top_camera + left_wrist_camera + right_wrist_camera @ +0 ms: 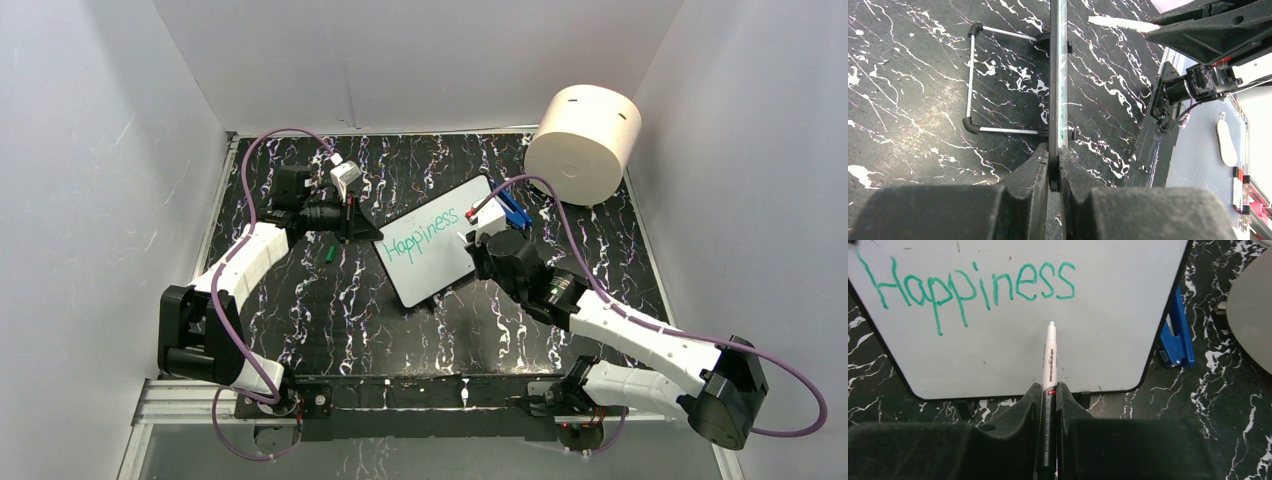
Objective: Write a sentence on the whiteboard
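The left gripper (1054,159) is clamping the whiteboard (430,275) by its edge mid-table, steadying it, I judge, for writing, while the right gripper (1049,392) is pinching the marker (1050,352), tip aimed just under "Happiness" — the word already complete.

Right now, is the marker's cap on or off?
Off: the marker shows a bare green tip, aimed at the whiteboard just below the sentence.

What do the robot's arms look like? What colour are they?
The left arm and right arm have white shells with chunky black joints. A purple cable loops along each one. The left claw and right claw have thick, black, wedge-shaped fingers.
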### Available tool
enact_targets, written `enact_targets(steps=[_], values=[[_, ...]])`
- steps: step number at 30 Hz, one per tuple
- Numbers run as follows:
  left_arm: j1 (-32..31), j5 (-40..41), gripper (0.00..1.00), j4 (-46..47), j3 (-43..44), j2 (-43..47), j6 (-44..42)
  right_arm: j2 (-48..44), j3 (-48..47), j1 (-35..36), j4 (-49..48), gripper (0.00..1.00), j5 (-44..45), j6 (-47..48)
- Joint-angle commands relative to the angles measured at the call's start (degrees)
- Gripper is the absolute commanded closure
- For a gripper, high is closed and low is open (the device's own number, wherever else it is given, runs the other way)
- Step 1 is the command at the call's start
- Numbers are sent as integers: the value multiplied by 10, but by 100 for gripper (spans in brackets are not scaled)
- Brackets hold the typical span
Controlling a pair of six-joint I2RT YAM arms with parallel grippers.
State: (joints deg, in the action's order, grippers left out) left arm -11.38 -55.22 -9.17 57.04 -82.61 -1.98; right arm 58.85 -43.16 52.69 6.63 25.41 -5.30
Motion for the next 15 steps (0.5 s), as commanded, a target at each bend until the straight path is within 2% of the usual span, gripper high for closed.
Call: enact_targets(steps=[1,7,15], values=[[-7,72,100,-31,-10,-9,-35,-12,-11,0,-18,100,57,28],[-11,72,100,-31,-10,-14,-35,-2,-31,-33,-23,100,44,52],[-15,79,100,-32,-10,-13,-37,8,-50,-88,-62,100,-28,68]])
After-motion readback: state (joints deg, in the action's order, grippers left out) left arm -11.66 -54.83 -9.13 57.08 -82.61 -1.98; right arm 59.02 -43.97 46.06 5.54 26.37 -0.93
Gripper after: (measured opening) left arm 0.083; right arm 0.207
